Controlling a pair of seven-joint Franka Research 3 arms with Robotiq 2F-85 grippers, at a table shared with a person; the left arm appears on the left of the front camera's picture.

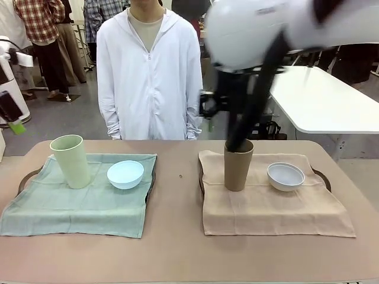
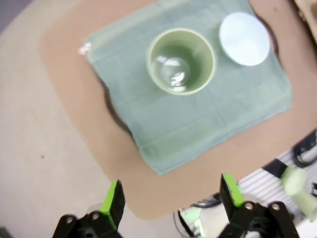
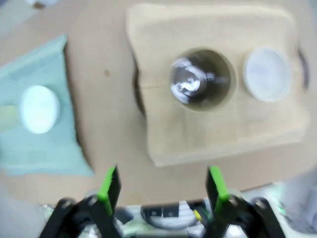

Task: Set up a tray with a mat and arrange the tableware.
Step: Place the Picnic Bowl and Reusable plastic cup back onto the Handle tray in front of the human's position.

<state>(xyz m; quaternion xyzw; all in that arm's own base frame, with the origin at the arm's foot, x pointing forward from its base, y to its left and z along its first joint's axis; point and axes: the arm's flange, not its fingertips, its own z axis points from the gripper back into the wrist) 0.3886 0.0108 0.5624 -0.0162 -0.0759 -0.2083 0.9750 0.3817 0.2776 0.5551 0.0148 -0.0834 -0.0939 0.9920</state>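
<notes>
The right gripper (image 3: 162, 186), jaws wide and empty, hovers above the brown tumbler (image 3: 202, 79), which a careless descent could tip toward the whitish bowl (image 3: 267, 74) just beside it.

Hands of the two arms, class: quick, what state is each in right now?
Left hand: open, empty, high over the green mat.
Right hand: open, empty, high above the beige mat.

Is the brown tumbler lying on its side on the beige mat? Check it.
No, the brown tumbler stands upright on the beige mat, beside the whitish bowl.
</notes>
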